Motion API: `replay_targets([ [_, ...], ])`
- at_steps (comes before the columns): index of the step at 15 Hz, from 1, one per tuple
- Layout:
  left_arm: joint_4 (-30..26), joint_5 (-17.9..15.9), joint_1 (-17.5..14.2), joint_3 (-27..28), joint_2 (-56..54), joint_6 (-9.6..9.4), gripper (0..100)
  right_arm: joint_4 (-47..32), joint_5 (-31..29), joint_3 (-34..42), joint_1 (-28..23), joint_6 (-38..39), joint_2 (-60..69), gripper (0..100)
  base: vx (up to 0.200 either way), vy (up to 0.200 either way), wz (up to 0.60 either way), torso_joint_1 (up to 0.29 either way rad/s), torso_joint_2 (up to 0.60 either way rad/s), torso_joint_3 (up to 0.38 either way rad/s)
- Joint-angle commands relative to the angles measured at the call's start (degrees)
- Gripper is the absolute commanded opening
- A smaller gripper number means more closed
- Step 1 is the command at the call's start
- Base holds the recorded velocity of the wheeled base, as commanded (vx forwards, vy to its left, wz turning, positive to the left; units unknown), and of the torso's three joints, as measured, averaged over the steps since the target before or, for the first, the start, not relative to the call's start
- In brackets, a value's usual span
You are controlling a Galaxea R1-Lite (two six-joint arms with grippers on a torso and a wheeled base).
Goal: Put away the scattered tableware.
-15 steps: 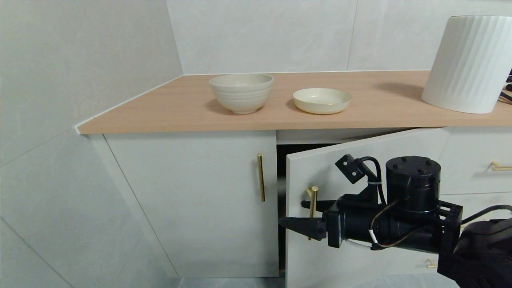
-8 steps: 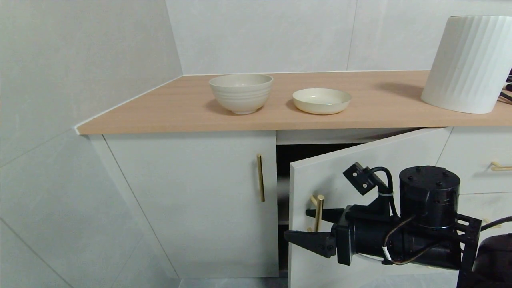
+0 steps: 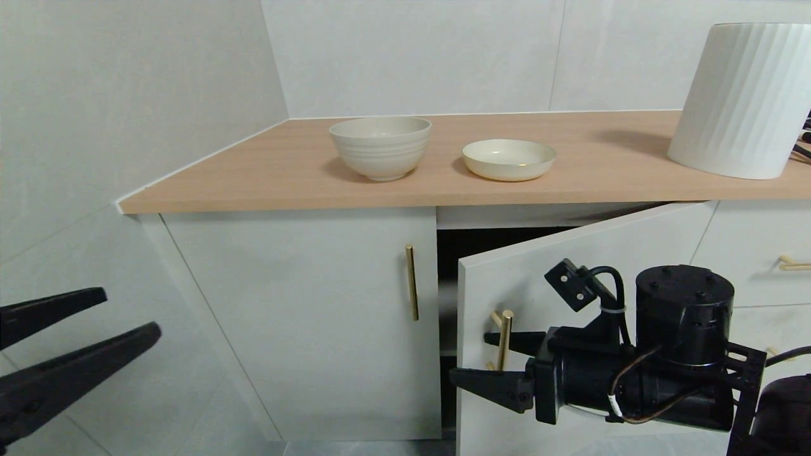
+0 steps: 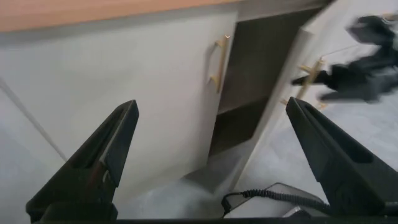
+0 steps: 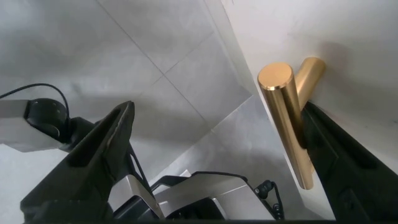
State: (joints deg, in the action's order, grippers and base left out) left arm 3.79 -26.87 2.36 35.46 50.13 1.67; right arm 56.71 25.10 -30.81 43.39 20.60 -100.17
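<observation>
Jaws of the left gripper [image 3: 131,311] stood spread wide at the far left, low beside the tiled wall and clear of everything. In the left wrist view they framed the cabinet front from a distance, touching nothing.

Next came the closed cabinet door [image 3: 304,316] under the counter [image 3: 266,180], with its upright brass handle [image 3: 412,282] near the right edge. Above it, on the wooden counter, a deep cream bowl [image 3: 380,147] sat upright. A shallow cream dish [image 3: 509,159] lay just to its right, the two near each other but apart.

Below the dish, the second cabinet door [image 3: 570,266] hung partly open, showing a dark gap and a shelf edge inside. The right gripper [image 3: 472,358] was at that door's brass pull [image 3: 504,339]. Its jaws were spread, one on either side of the bar, straddling it rather than pinching it. The right wrist view showed the pull close to one jaw, with a wide gap to the other.

Farther right, a tall white ribbed cylinder [image 3: 744,101] stood on the counter, well apart from the dish. A small brass drawer handle [image 3: 792,263] showed below it.
</observation>
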Motion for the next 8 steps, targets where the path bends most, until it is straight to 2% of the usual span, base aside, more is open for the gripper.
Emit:
replay_targets([
  [1, 0.6, 0.7, 1.7, -2.9, 3.9, -1.85, 100, 0.4, 0.1, 0.0, -0.1, 0.0, 0.1, 100, 0.000, 0.000, 0.00, 0.000, 0.00, 0.000],
  [2, -2.5, 0.9, 1.6, -5.0, -0.6, -2.55, 100, 0.5, 0.1, 0.0, -0.1, 0.0, 0.0, 100, 0.000, 0.000, 0.00, 0.000, 0.00, 0.000],
  [3, -2.6, 0.6, 1.6, -4.6, -2.4, -2.02, 100, 0.5, 0.1, 0.0, -0.1, 0.0, 0.1, 100, 0.000, 0.000, 0.00, 0.000, 0.00, 0.000],
  [4, -2.4, 0.7, 1.6, -1.6, -2.8, -1.41, 100, 0.6, 0.1, 0.0, -0.1, 0.0, 0.1, 100, 0.000, 0.000, 0.00, 0.000, 0.00, 0.000],
  [6, -2.6, 0.6, 1.7, 5.0, 3.0, -0.97, 100, 0.5, 0.1, 0.0, -0.1, 0.0, 0.1, 100, 0.000, 0.000, 0.00, 0.000, 0.00, 0.000],
  [8, -2.6, -0.8, 3.3, 9.1, 8.4, 3.16, 100, 0.5, 0.1, 0.1, 0.0, -0.1, 0.1, 100, 0.000, 0.000, 0.00, 0.000, 0.00, 0.000],
])
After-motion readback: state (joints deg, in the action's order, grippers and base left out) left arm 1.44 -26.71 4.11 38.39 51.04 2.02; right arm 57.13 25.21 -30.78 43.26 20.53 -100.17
